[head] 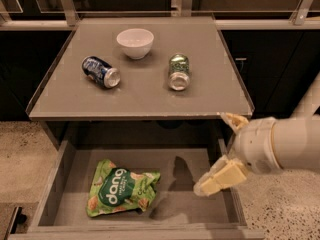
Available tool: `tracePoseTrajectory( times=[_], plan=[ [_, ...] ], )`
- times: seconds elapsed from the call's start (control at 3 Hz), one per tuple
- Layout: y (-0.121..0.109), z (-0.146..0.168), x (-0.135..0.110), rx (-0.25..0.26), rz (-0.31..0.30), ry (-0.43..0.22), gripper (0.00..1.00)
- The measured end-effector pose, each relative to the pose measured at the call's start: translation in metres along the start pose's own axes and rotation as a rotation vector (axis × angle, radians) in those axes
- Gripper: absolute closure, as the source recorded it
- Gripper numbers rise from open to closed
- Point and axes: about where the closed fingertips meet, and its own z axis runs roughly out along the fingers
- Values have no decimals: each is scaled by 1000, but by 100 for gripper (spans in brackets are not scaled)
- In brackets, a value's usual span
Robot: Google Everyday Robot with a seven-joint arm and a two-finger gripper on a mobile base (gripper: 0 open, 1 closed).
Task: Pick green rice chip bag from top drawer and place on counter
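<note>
Speckled pale stone floor [20, 149] shows at the near left and right of what I see, and between the two the wide, shallow grey top drawer [52, 184] stands pulled fully out, so getting at the contents is already taken care of. On its flat bottom, toward the left, lies the crinkly light-green rice chip bag [120, 194], face up with its white lettering showing, and nothing is touching it. My cream-coloured gripper [214, 151] hangs over the drawer's right side, near the right wall and well apart from the bag, with the jaws spread wide and holding nothing. By my reckoning the reach is only beginning: I have yet to cross to the left, drop onto the bag, close on it, lift it out and set it down above. Farther back, the flat grey-taupe worktop [145, 96] has bare space along its front edge that looks suitable for the bag. Beyond that space lie a dark-blue drink can [101, 72] on its side to the left and a green-patterned can [178, 72] on its side to the right, with a round white bowl [135, 42] behind them, and dark cabinet fronts [270, 69] close off the back.
</note>
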Motion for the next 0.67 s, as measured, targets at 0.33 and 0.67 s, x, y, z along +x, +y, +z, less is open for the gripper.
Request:
tracePoseTrajectory(
  times=[0.33, 0.67],
  plan=[
    [29, 36, 30, -45, 50, -97, 0],
    [39, 69, 59, -72, 92, -147, 0]
  ],
)
